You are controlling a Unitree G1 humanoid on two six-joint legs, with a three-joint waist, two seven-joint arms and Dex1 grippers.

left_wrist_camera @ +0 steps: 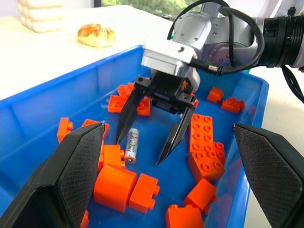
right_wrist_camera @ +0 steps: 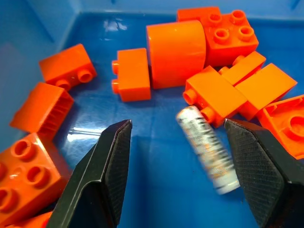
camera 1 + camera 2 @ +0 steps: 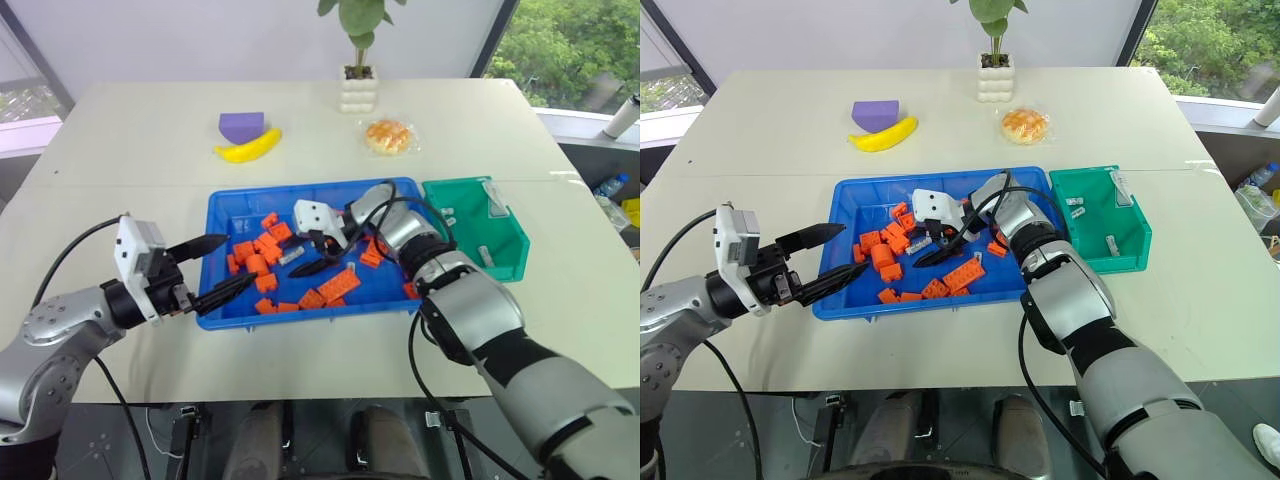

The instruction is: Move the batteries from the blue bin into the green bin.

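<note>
One battery point(image 2: 207, 147) is straddled, ungripped, by the spread right gripper point(image 1: 144, 144) inside the blue bin point(image 3: 225, 205), while the left gripper point(image 3: 222, 268) is held open at its left edge.

My two head cameras look down and forward from high up, over the whole table point(image 3: 120, 130). Both show the blue bin point(image 3: 222, 212) in the middle and the green bin point(image 3: 505, 228) to its right. The camera on my left wrist sits low at the bin's left edge and looks across it to the right, at my right gripper point(image 1: 147, 141). The camera on my right wrist is very close to the bin floor, looking down at one battery point(image 2: 206, 148) and orange bricks point(image 2: 133, 74). Both wrist cameras see that same battery.
</note>
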